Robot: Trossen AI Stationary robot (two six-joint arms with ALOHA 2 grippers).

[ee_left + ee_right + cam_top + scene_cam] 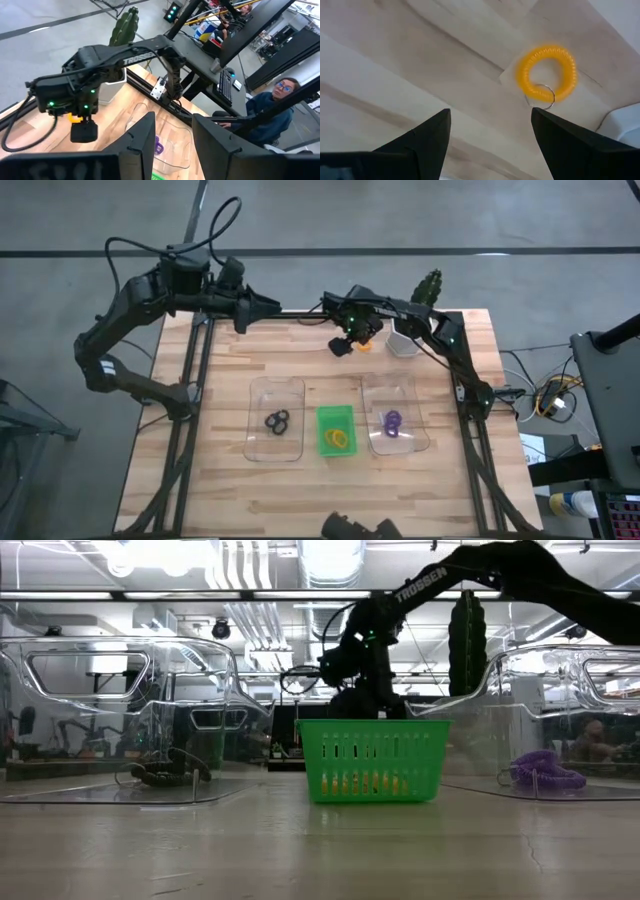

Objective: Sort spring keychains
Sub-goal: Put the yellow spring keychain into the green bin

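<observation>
Table point(300, 480) mid-sort, right arm over the far edge.
Left gripper point(268, 305) raised high just left of centre, fingers point(142, 140) apart, empty. Right gripper point(490, 130) spread wide, empty, above one orange keychain point(547, 74) lying loose by the white cup point(403, 343). Black keychains point(277, 421) in left clear tray point(274, 392), orange ones point(338, 439) in green tray point(336, 413), purple ones point(392, 421) in right clear tray point(392, 388); counts probably two or three each.

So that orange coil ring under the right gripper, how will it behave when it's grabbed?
The orange keychain is a thin coiled loop, so it will probably squash and spring back. It looks light and lies flat on the table, so it may skid rather than roll if the open right gripper nudges it.
</observation>
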